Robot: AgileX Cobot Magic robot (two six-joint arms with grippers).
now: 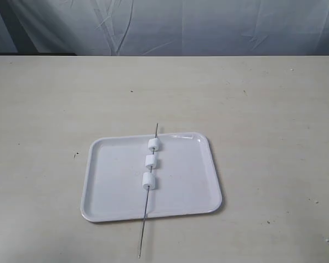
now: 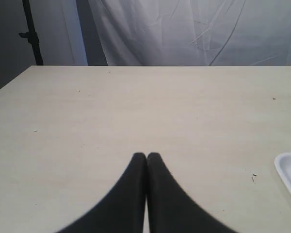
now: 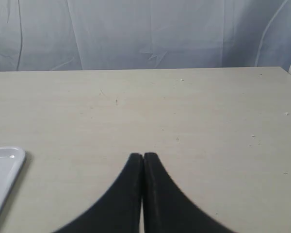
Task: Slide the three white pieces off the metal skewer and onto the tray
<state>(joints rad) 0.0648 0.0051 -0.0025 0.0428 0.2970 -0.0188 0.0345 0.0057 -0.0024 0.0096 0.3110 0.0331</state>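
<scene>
Left gripper [image 2: 146,157] closed | tray [image 2: 288,170] apart (corner showing) | skewer [image 1: 146,208] across tray

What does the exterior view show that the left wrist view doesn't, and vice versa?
Exterior only: the metal skewer, threaded through the three white pieces, lying across the tray with both ends past its rim. Left wrist only: the left gripper, fingertips closed together over the table, and a dark stand. Both: table, pale backdrop cloth, and tray, though the wrist view catches just one corner.
</scene>
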